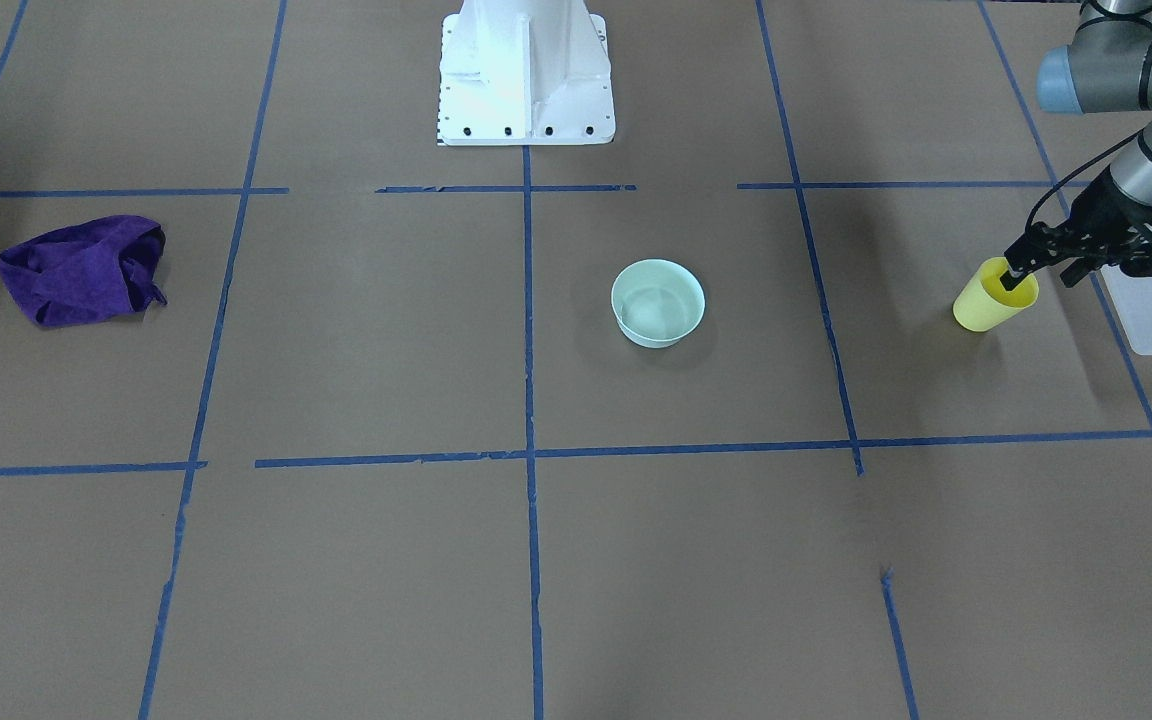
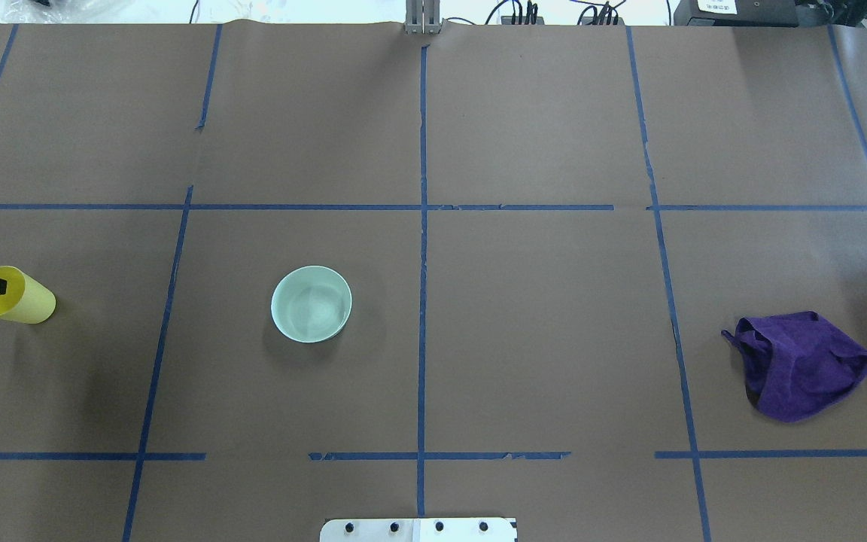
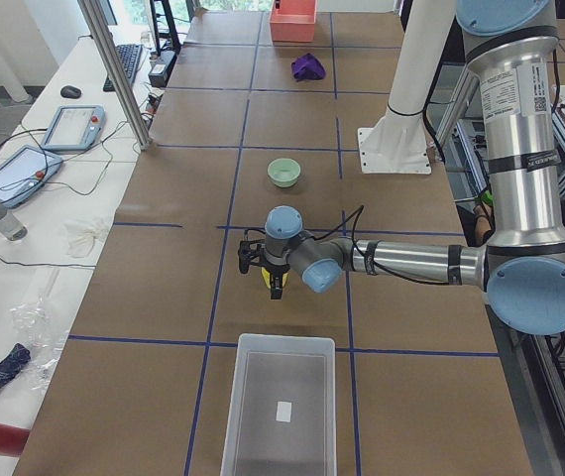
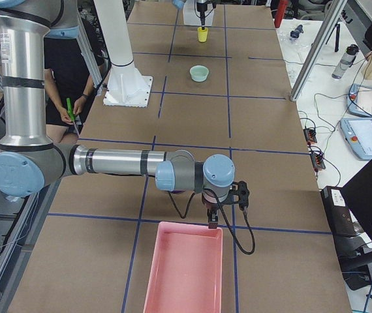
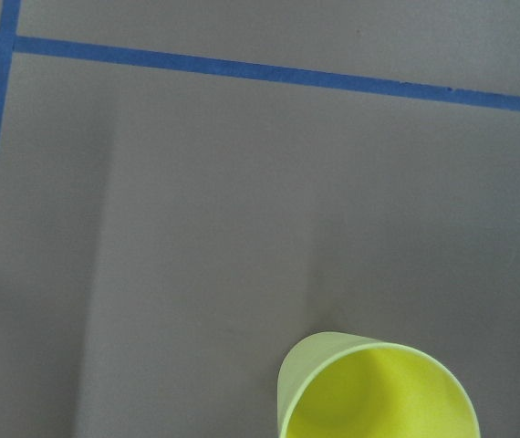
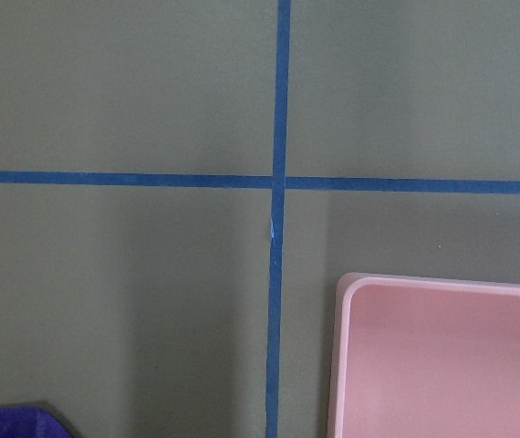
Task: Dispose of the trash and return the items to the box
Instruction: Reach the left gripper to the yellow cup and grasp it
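Yellow cup [image 1: 992, 298] upright – mouth up, left end effector [image 1: 1018, 273] on rim

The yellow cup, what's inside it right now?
One finger of the left gripper reaches inside the yellow cup at its rim. The left wrist view shows only bare yellow wall; the bottom is out of frame.

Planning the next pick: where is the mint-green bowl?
The bowl stands upright left of the overhead view's centre tape line, between the yellow cup and the purple cloth.
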You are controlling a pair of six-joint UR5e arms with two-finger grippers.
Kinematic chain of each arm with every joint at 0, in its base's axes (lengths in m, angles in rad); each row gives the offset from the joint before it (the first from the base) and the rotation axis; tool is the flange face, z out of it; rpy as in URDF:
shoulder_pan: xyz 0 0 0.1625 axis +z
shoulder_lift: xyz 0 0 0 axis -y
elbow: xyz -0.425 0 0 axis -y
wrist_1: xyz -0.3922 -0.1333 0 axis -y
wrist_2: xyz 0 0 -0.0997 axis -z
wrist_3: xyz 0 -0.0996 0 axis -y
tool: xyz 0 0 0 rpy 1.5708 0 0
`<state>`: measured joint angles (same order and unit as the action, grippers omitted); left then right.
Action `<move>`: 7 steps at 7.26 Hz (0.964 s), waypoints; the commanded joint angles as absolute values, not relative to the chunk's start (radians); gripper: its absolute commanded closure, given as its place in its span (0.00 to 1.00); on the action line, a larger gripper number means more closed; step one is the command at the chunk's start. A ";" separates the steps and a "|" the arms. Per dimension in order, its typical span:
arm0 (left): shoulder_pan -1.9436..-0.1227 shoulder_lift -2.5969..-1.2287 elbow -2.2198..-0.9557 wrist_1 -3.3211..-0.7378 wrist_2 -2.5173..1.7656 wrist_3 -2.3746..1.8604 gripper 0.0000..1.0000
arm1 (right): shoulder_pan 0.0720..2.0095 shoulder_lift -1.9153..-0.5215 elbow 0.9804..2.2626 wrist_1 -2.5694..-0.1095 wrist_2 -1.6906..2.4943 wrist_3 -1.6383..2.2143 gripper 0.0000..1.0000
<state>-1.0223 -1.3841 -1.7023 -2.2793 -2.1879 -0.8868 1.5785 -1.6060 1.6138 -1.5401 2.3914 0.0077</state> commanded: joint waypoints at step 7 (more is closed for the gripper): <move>-0.997 -1.402 -1.716 -2.272 -2.190 -0.887 1.00 | 1.578 -1.594 1.618 -1.542 2.388 0.008 0.00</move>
<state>-0.9907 -1.4048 -1.6923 -2.2769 -2.1857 -0.8873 1.5785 -1.5991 1.6177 -1.5416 2.3881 0.0064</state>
